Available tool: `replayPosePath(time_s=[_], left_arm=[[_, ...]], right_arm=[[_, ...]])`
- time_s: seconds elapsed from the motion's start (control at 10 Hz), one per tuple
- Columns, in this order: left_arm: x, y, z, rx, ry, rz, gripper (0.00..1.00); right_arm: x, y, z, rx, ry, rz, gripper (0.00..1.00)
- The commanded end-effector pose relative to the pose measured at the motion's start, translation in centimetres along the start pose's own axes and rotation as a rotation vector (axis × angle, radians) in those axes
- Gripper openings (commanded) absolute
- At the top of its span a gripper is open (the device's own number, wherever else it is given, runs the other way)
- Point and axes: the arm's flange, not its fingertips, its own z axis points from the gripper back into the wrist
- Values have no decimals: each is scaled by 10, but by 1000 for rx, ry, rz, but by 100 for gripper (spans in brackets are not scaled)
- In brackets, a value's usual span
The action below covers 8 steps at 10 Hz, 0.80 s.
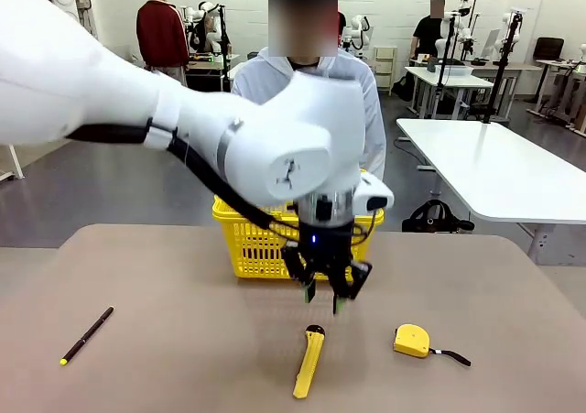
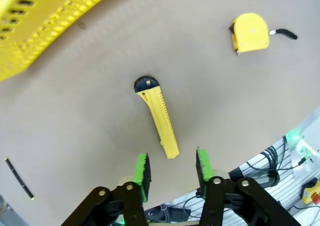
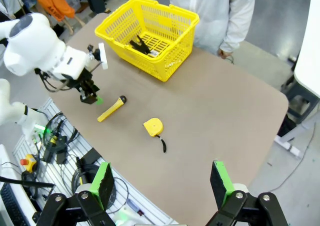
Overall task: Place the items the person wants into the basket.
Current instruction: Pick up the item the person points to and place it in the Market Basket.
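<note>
You see left claw [image 1: 325, 296] released, hovering | utility knife [image 1: 308, 364] flat below it, near worktop [image 1: 165, 276] front edge | right claw [image 3: 162, 183] released

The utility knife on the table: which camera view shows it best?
The left wrist view: the utility knife lies whole and large there, beyond the open left pincer, with its ridged yellow body and black end plain. The front view shows it smaller, near the bottom edge. The right wrist view shows it tiny and far off.
</note>
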Motion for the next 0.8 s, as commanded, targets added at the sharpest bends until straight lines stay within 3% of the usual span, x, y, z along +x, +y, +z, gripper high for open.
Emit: replayPosePath(time_s=[0.0, 0.1, 0.7], left_arm=[[-11, -2, -39, 41, -6, 37, 93], [-14, -2, -53, 38, -3, 40, 100], [-23, 2, -105, 26, 28, 91, 100]], right_arm=[[0, -1, -1, 16, -7, 8, 100], [0, -1, -1, 16, -7, 8, 100], [0, -1, -1, 16, -7, 8, 100]])
